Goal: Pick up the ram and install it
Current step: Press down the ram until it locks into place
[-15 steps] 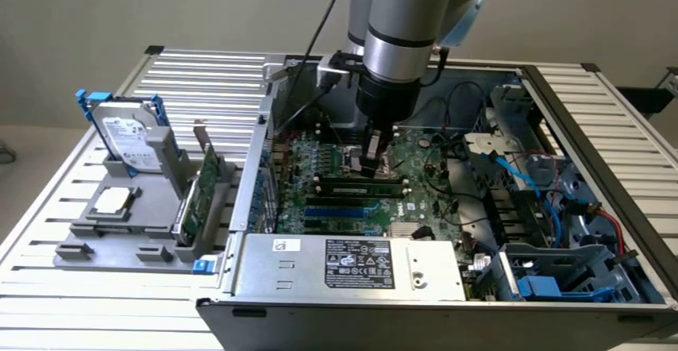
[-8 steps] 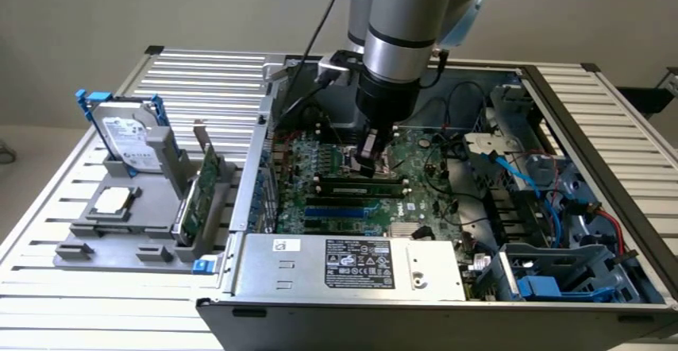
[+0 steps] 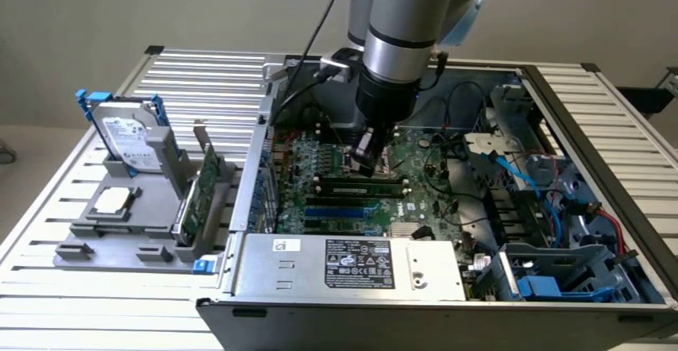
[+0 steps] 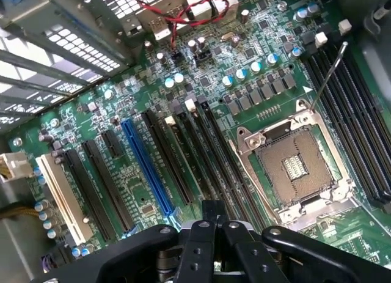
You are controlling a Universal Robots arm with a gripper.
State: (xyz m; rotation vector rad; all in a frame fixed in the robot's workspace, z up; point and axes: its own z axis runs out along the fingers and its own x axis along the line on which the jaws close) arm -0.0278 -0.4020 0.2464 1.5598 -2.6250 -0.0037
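Observation:
The ram is a narrow dark-green stick standing along one of the black memory slots on the motherboard, inside the open computer case. My gripper hangs straight down from the arm, right over the middle of the stick. Its fingers are shut together with the tips at the stick's top edge. Whether they press on it I cannot tell. In the wrist view the shut gripper sits low over the long black slots, beside the empty CPU socket.
A grey holder tray on the exterior view's left carries a hard drive, a square silver CPU chip and a green expansion card. The power supply fills the case front. Blue and red cables and drive cages lie on the exterior view's right.

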